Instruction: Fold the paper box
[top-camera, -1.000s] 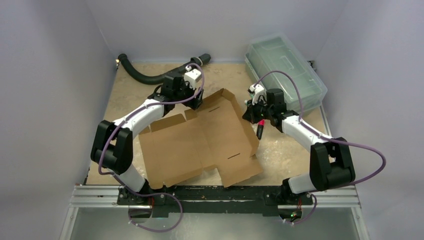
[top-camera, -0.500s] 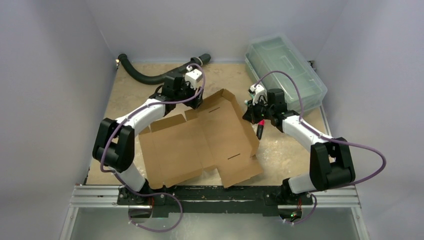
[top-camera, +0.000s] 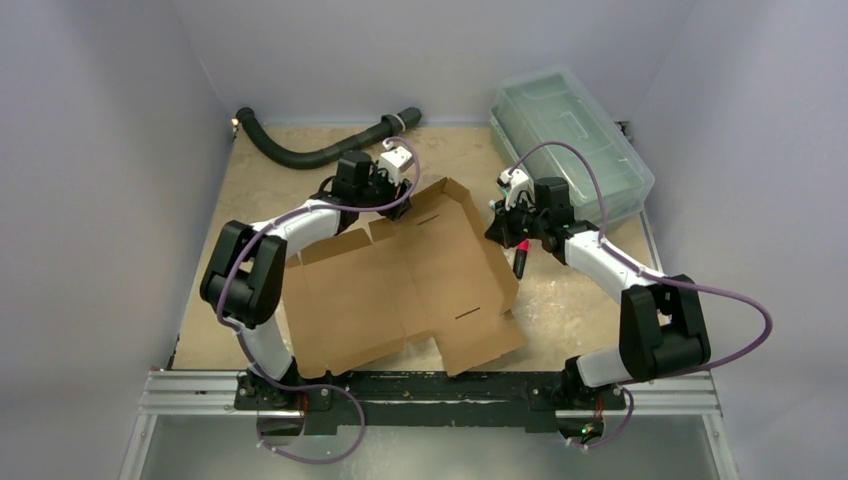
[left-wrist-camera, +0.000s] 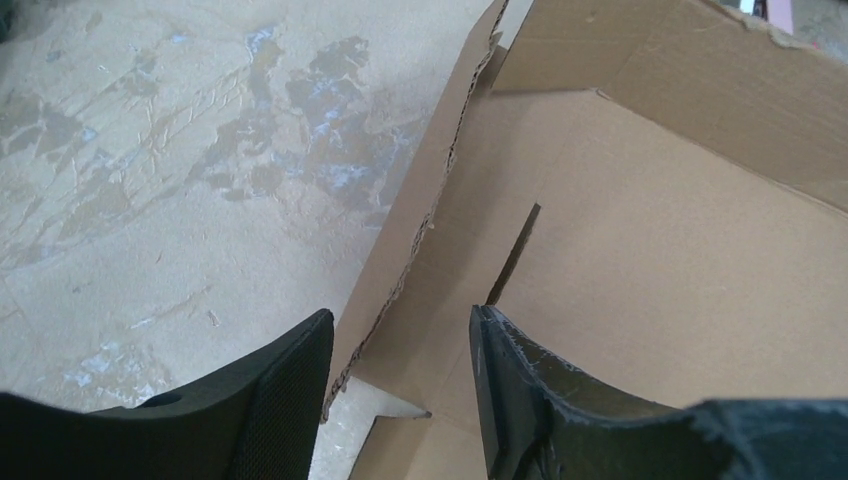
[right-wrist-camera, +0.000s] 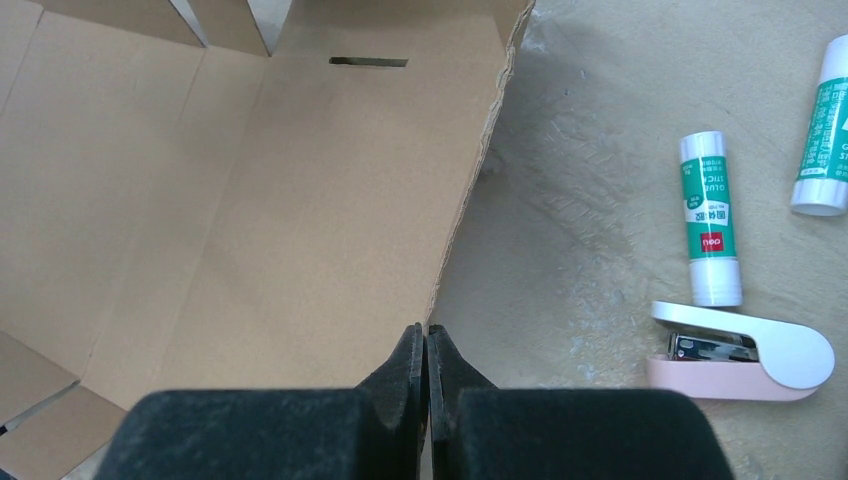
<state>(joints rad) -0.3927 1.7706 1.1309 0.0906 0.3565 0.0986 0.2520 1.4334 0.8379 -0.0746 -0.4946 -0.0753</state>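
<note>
The paper box (top-camera: 400, 290) is a brown cardboard sheet lying mostly flat, with its far and right flaps raised. My left gripper (top-camera: 402, 198) is at its far edge. In the left wrist view it is open (left-wrist-camera: 402, 330), with the raised flap's torn edge (left-wrist-camera: 420, 230) standing between the fingers, touching neither. My right gripper (top-camera: 497, 228) is at the right flap. In the right wrist view it is shut (right-wrist-camera: 428, 335) on the edge of that flap (right-wrist-camera: 300, 200) and holds it tilted up.
A clear greenish lidded bin (top-camera: 570, 145) stands at the back right. A black hose (top-camera: 300, 150) lies along the back. Two glue sticks (right-wrist-camera: 710, 220) (right-wrist-camera: 822, 140) and a pink stapler (right-wrist-camera: 745, 360) lie on the table right of the box.
My left arm has swung its elbow to the right and the left gripper has shifted slightly right along the far flap. The right arm and the box have not moved.
</note>
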